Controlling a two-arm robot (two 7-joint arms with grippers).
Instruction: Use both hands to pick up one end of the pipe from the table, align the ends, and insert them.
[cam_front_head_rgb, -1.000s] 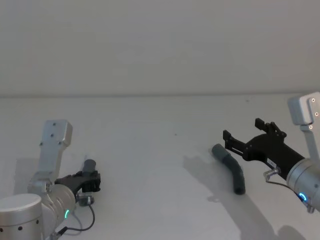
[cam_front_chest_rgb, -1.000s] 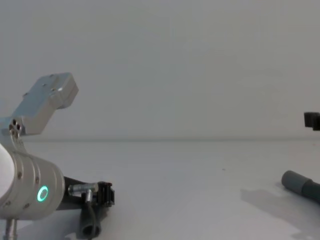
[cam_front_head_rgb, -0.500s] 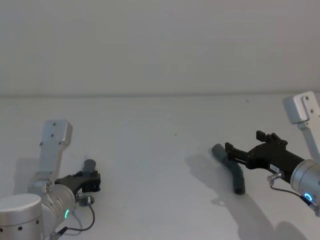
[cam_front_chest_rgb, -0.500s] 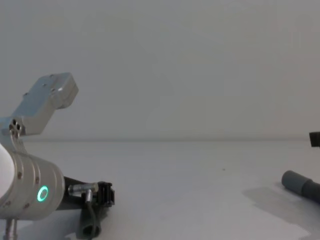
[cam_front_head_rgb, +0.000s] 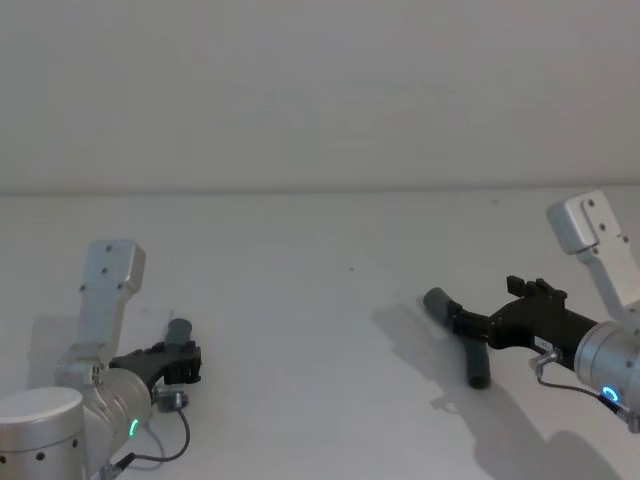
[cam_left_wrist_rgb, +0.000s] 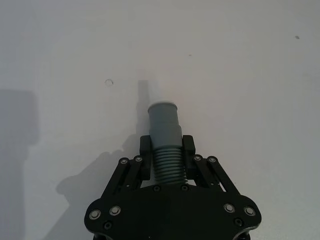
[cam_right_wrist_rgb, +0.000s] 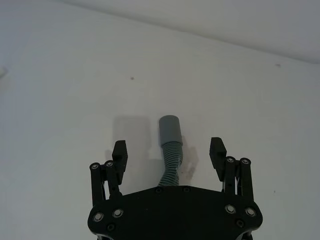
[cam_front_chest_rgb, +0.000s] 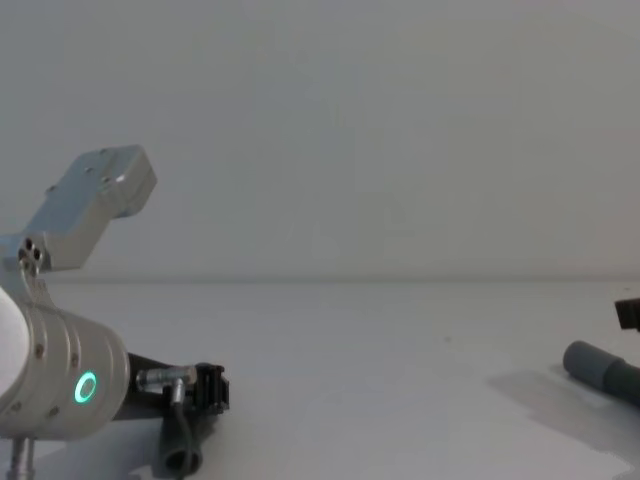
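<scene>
A dark grey ribbed pipe (cam_front_head_rgb: 466, 338) lies on the white table (cam_front_head_rgb: 320, 300) at the right, its smooth grey cuff end (cam_right_wrist_rgb: 170, 130) pointing away from my right gripper. My right gripper (cam_front_head_rgb: 481, 300) is open and low over it, with one finger on each side of the ribbed part (cam_right_wrist_rgb: 168, 150). At the left, my left gripper (cam_left_wrist_rgb: 166, 150) is shut on the ribbed neck of another pipe end, whose grey hollow cuff (cam_left_wrist_rgb: 164, 120) sticks out past the fingertips. In the head view that cuff (cam_front_head_rgb: 180, 328) lies just beyond the left gripper (cam_front_head_rgb: 186, 358). The right pipe's cuff (cam_front_chest_rgb: 592, 363) also shows in the chest view.
The table's far edge meets a plain wall (cam_front_head_rgb: 320, 100). The left arm's silver wrist with its green ring light (cam_front_chest_rgb: 85, 387) stands at the near left, with a cable looping beside it. Open table lies between the two pipe ends.
My right gripper has come down towards the table and now straddles the right pipe. The left gripper and its pipe end have not moved.
</scene>
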